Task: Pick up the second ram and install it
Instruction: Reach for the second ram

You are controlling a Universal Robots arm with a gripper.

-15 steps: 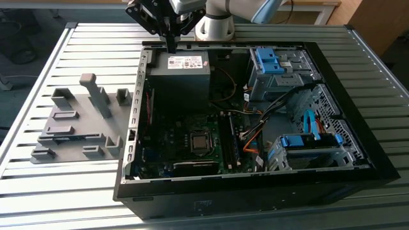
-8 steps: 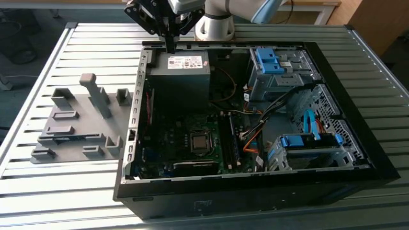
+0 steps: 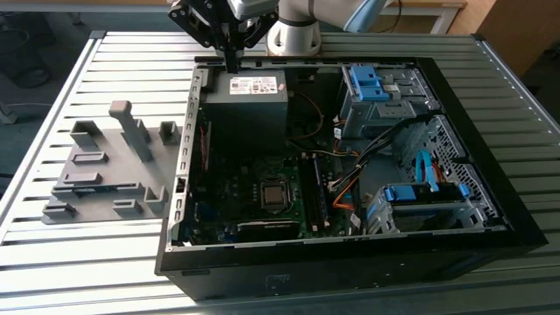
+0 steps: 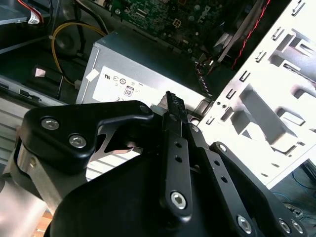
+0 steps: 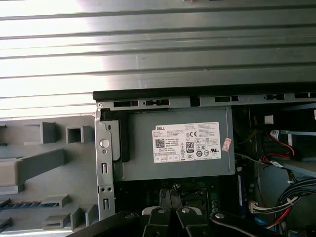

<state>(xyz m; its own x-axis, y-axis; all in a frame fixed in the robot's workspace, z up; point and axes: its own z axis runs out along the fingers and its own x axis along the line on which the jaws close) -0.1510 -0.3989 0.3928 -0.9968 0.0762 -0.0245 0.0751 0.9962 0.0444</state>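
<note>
The second ram (image 3: 86, 191) is a thin dark stick with a bluish tint. It stands on its long edge in a slot of the grey fixture tray (image 3: 109, 167) at the exterior view's left, and its end (image 5: 22, 203) shows in the first wrist view. My gripper (image 3: 232, 65) hangs over the rear edge of the open computer case, just above the power supply (image 3: 249, 98), well away from the tray. Its fingertips (image 4: 169, 98) are drawn together with nothing visible between them. They point down at the power supply's labelled face (image 5: 185, 143).
The open black case (image 3: 490, 216) holds a motherboard (image 3: 262, 197) with one green stick (image 3: 315, 190) standing in a slot, loose cables (image 3: 350, 190), and blue drive cages (image 3: 372, 85). The tray carries several upright grey blocks (image 3: 131, 128). The table (image 3: 79, 262) is ribbed metal.
</note>
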